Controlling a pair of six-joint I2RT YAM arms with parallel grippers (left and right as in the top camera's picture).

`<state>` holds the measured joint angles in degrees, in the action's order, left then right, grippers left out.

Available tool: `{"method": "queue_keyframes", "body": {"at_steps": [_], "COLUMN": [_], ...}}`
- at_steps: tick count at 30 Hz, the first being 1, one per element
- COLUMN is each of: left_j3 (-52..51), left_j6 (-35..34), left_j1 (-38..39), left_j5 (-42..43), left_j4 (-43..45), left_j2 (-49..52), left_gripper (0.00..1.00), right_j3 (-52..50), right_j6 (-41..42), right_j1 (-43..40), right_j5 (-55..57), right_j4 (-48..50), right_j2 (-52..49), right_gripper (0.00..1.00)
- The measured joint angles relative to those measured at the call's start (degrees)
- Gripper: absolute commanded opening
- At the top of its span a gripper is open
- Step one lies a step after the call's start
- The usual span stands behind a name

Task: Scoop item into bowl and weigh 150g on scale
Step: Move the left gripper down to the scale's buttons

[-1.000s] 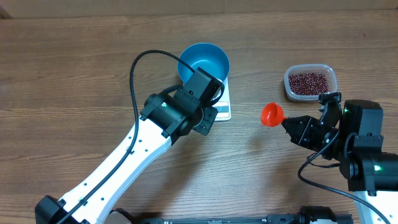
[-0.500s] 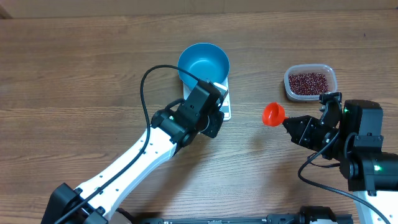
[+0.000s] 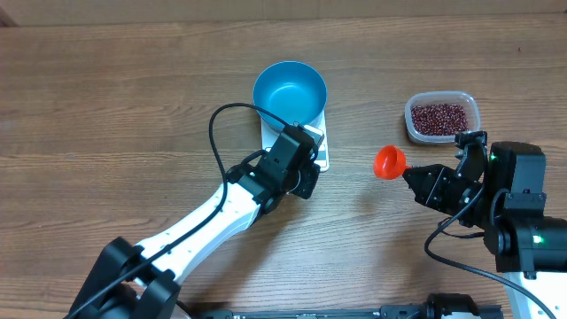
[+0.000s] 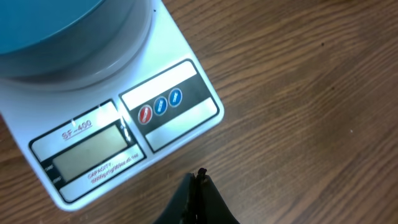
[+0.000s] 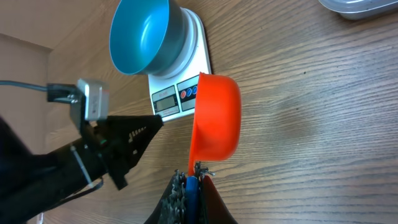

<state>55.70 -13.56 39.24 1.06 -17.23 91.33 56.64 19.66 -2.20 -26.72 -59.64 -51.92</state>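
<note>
The blue bowl (image 3: 290, 91) stands empty on the white scale (image 3: 322, 156), whose display and buttons (image 4: 160, 106) face the table's front. My left gripper (image 4: 199, 177) is shut on nothing, its tip low over the wood just off the scale's display edge. In the right wrist view the same tip (image 5: 157, 121) points at the display. My right gripper (image 5: 191, 177) is shut on the handle of an orange scoop (image 3: 388, 162), held above the table right of the scale. No beans show in the scoop. The item, dark red beans (image 3: 440, 116), lies in a clear tub.
The clear plastic tub (image 3: 472, 105) sits at the back right, just beyond my right arm (image 3: 514, 199). My left arm (image 3: 204, 226) stretches from the front left up to the scale, with a black cable looping above it. Bare wooden tabletop lies on all sides.
My left gripper has come down, ending at the scale's display edge. The right arm and scoop have stayed still.
</note>
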Motion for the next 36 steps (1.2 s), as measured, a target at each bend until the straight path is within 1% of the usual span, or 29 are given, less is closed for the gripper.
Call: {"method": "queue_keyframes", "body": {"at_steps": [8, 13, 23, 31, 36], "left_j3": [0.0, -0.1, -0.1, -0.1, -0.2], "left_j6": [-1.3, -1.5, -3.3, -4.1, -4.3], "left_j1": [0.0, 0.0, 0.0, -0.1, -0.4], "left_j5": [-0.4, -0.6, -4.6, -6.6, -7.1], "left_j4": [4.1, 7.0, 8.8, 11.5, 14.3], "left_j2": [5.2, 6.7, 9.3, 13.0, 13.5], "left_gripper": [0.04, 0.05, 0.04, 0.04, 0.04], "right_j3": [0.0, 0.0, 0.0, 0.0, 0.0], "right_j6": [0.0, 0.0, 0.0, 0.0, 0.0], "right_j1": [0.0, 0.0, 0.0, 0.0, 0.0], "right_j5": [0.0, 0.0, 0.0, 0.0, 0.0], "right_j4": [0.1, 0.4, 0.3, 0.2, 0.3], "right_j2": [0.0, 0.0, 0.0, 0.0, 0.0], "right_gripper": [0.04, 0.04, 0.04, 0.04, 0.04]}}
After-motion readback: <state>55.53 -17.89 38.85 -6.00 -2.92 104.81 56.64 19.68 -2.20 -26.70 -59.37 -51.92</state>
